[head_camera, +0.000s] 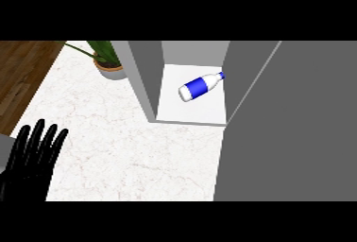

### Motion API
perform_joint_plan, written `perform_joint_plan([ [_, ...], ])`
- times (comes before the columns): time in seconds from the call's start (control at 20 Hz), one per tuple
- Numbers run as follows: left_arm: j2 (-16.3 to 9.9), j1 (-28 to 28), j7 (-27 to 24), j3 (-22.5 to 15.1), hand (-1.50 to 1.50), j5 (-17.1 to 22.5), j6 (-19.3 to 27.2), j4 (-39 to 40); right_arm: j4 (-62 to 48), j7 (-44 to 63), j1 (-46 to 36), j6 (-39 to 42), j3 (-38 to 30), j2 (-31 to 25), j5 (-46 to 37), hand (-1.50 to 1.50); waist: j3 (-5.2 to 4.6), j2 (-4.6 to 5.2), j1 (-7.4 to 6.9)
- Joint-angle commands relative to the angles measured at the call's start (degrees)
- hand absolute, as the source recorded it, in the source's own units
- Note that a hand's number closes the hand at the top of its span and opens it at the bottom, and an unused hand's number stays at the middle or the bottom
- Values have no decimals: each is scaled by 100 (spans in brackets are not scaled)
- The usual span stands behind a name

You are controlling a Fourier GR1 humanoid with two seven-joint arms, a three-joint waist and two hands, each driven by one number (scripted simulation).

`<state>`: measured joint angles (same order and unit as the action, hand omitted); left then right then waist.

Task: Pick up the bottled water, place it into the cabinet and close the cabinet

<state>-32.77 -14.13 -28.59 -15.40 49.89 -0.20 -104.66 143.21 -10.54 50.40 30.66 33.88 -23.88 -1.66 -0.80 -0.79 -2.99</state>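
The water bottle [199, 87], white with a blue label and a blue cap, lies on its side on the white floor of the grey cabinet [146, 80], cap toward the back right. The cabinet's grey door [293, 123] fills the right side of the view and stands partly swung, leaving the inside in sight. My left hand [31, 158] shows at the lower left edge, fingers straight and pointing up, resting well apart from the cabinet. My right hand does not show anywhere.
A potted plant [108, 64] with green leaves stands just left of the cabinet at the back. The white marble counter [125, 151] spreads in front. A brown wooden floor [21, 71] lies beyond the counter's left edge.
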Motion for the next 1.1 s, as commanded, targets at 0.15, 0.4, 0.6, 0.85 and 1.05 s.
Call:
perform_joint_plan([
  [0.15,-374,-432,28,268,-150,271,-491,-206,532,653,-303,-16,1515,285,-210,150,-4,70,-298],
  [0.4,-559,-390,39,401,-150,368,-867,-136,277,949,-822,-78,1499,325,-149,150,-11,179,-466],
  [0.6,-726,-430,39,623,-150,518,-1057,-172,174,1135,-1069,-165,1427,326,-111,150,-15,192,-604],
  [0.85,-833,-364,93,655,-150,550,-1213,-202,103,1294,-1494,-125,1181,229,-35,150,-31,268,-839],
  [1.05,-917,-350,142,645,-150,576,-1384,-168,61,1421,-1819,-8,1014,63,-53,150,-57,303,-978],
])
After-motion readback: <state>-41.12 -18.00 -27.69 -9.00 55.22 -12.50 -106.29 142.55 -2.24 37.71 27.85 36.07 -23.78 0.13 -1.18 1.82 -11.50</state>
